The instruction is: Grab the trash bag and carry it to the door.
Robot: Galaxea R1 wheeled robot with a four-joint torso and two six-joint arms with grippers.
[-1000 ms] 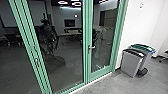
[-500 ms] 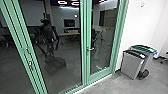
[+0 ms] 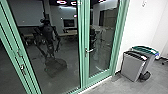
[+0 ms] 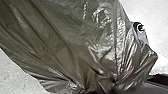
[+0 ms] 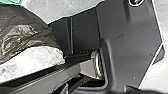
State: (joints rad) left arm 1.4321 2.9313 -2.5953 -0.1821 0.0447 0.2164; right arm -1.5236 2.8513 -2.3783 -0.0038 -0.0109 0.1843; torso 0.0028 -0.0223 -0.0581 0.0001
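The trash bag [image 4: 82, 47], dark, shiny and translucent, fills much of the left wrist view. Its folds draw together into a creased bunch, where my left gripper [image 4: 100, 90] is shut on it. In the right wrist view, part of the same dark bag [image 5: 27, 32] bulges beside the robot's base. How my right gripper stands cannot be made out. The door [image 3: 84, 62] in the head view is glass in a green frame, closed, with a metal lever handle [image 3: 89, 50].
Two wheeled bins stand right of the door by the white wall, a grey one [image 3: 132, 66] with a dark lid and one with a green lid [image 3: 145, 49]. Another green-framed glass panel rises at left [image 3: 18, 53]. A dark robot shape [image 3: 50, 40] shows in the glass.
The head camera has shifted with the robot: the left green frame and the door handle now appear farther left, and the handle slightly lower. The door remains closed.
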